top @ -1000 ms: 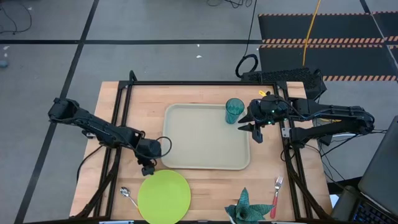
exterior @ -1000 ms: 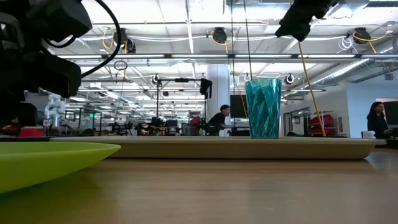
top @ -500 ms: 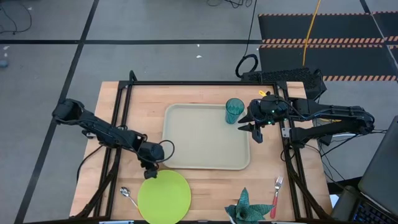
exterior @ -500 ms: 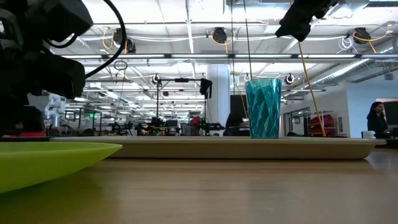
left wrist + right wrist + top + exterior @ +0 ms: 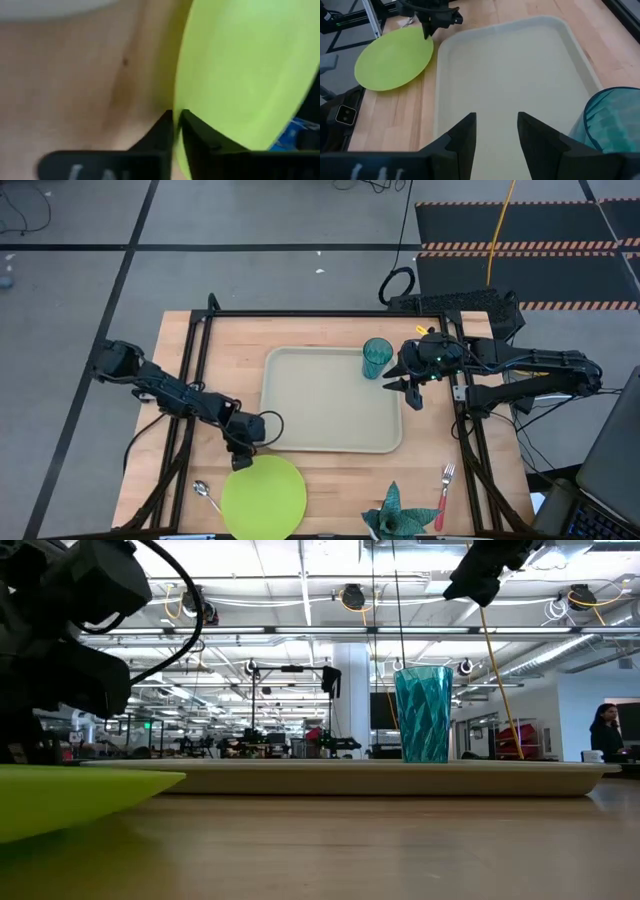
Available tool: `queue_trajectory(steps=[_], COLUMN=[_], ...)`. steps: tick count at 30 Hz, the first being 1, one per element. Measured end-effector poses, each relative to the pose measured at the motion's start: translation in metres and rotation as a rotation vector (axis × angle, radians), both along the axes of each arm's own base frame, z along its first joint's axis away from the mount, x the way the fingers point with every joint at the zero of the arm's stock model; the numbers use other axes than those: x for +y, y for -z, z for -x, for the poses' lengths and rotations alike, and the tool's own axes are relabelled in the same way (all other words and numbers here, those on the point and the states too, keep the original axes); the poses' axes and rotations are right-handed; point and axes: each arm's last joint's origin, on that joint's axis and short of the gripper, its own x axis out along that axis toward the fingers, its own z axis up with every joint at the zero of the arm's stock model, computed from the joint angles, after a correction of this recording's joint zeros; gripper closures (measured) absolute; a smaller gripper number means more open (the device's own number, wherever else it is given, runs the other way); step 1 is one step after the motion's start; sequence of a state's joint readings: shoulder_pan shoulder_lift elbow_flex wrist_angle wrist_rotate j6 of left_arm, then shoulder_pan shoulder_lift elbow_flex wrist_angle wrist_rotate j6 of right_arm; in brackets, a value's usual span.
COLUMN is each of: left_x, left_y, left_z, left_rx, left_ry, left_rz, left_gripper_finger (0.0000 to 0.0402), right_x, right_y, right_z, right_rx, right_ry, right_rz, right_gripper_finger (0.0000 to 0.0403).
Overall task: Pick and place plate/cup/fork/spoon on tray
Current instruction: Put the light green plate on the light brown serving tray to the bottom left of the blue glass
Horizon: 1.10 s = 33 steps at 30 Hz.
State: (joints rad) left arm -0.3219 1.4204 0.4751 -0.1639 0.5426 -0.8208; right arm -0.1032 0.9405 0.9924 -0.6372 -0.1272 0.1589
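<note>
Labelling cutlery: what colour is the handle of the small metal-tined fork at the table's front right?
Red-pink; the fork shows best in the high view.

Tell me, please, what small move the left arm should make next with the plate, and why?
Probably a gentle lift. The left gripper has its fingers pinched on the rim of the plate, which lies on the table just short of the tray. The plate's edge must rise above the tray's raised rim before it can be carried in. The cup already stands in the tray's far corner, beside the waiting right gripper.

Plate (image 5: pixel 70 802) cut off by low view's edge; spoon (image 5: pixel 205 495) tiny.
</note>
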Motion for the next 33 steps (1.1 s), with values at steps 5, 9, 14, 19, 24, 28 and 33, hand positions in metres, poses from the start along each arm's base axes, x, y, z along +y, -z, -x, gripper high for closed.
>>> queue_trajectory(steps=[5,9,14,19,24,28,33], left_x=[0.0,0.004,0.017,0.042,0.071,0.098,0.129], left_y=[-0.005,-0.008,-0.018,-0.04,-0.063,-0.071,-0.074], left_z=[-0.002,-0.003,-0.005,-0.01,-0.015,-0.021,-0.02], left_rx=[-0.005,-0.026,-0.086,-0.214,-0.339,-0.381,-0.359], left_ry=[0.048,0.075,0.061,-0.043,-0.21,-0.389,-0.544], left_rz=[0.117,0.176,0.228,0.266,0.233,0.129,0.009], left_gripper_finger=[0.0391,0.0395,0.0395,0.0396,0.0397,0.0397,0.0397], right_x=[0.0,0.0,0.0,0.0,0.0,0.0,0.0], right_y=[0.0,0.0,0.0,0.0,-0.001,-0.002,-0.006], right_z=[0.0,0.0,0.0,0.0,-0.001,-0.002,-0.004], right_rx=[-0.005,-0.004,-0.004,-0.006,-0.011,-0.034,-0.08], right_ry=[-0.009,-0.009,-0.013,-0.014,-0.023,-0.033,-0.066], right_rz=[0.012,0.012,0.018,0.019,0.032,0.051,0.105], right_gripper_finger=[0.0266,0.0266,0.0266,0.0266,0.0266,0.0266,0.0266])
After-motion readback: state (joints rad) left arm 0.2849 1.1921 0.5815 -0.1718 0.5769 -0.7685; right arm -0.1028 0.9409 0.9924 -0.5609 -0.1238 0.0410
